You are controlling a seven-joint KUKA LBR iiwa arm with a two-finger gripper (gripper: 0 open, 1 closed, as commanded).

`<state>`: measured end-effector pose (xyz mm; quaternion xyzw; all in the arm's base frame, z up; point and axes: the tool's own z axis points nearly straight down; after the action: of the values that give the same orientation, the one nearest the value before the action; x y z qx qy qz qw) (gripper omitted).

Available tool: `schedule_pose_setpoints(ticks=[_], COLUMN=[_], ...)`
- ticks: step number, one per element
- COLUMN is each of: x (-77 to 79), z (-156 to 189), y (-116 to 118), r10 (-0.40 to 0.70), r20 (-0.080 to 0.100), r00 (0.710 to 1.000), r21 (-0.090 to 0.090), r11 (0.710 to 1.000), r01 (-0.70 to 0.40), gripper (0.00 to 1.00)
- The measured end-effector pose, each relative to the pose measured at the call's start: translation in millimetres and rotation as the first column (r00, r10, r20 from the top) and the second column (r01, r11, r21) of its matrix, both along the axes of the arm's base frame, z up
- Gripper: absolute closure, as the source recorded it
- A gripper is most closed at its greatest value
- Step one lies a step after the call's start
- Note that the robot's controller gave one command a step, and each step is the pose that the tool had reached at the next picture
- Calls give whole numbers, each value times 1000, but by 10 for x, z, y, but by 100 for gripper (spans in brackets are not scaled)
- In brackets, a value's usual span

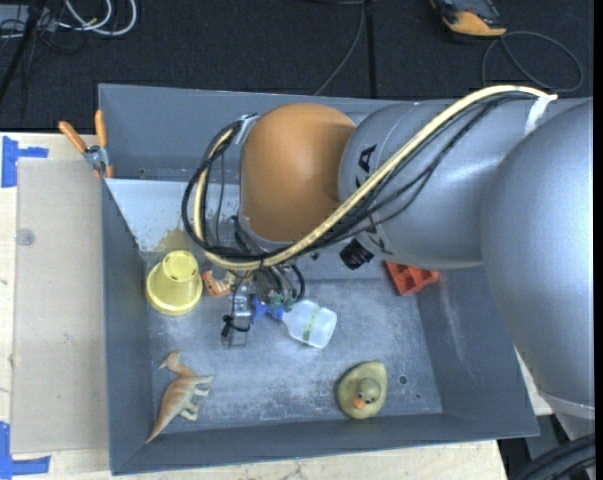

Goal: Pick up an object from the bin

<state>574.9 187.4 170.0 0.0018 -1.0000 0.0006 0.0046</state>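
Dark floor with loose cables lies beyond the far wall of the grey metal bin (121, 268), which sits on a pale wooden board. From the right a thick grey arm (501, 218) comes in across the bin and covers much of its far half. At the wrist it carries a rounded orange cover (291, 173), with black and pale yellow cables (381, 183) looping around it and running back along the arm. Below the cover the wrist turns downward, so the gripper (237, 330) points steeply at the bin floor, left of the middle. Its tip is low, at or just above the bare metal. Whether it is open or closed cannot be told, since it is small and dark under the wiring.

Nearest to it are three things. A yellow cup (174, 283) stands upside down just to the left. A small blue piece (271, 312) sits right beside it on the right. A translucent cup (311, 325) lies tipped over just past the blue piece. A small orange bit (215, 286) shows between the yellow cup and the gripper.

Well apart, a tan toy dinosaur (181, 393) lies near the front left corner. An olive-yellow rubber duck (362, 390) lies near the front wall. A red block (411, 277) peeks out from beneath the arm.
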Motion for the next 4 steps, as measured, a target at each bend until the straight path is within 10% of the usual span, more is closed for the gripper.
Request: schedule_pose_setpoints(ticks=[1, 2, 3, 4], x=[16, 95, 497, 429], z=[49, -475, -981, -964], y=[-11, -493, -659, -1244], r10=[-4, 93, 62, 107], r20=[7, 6, 15, 16], r00=[1000, 996, 998, 994], r21=[1, 2, 3, 2], r11=[1000, 996, 998, 994], r01=[4, -93, -62, -107], gripper=[0, 0, 0, 0])
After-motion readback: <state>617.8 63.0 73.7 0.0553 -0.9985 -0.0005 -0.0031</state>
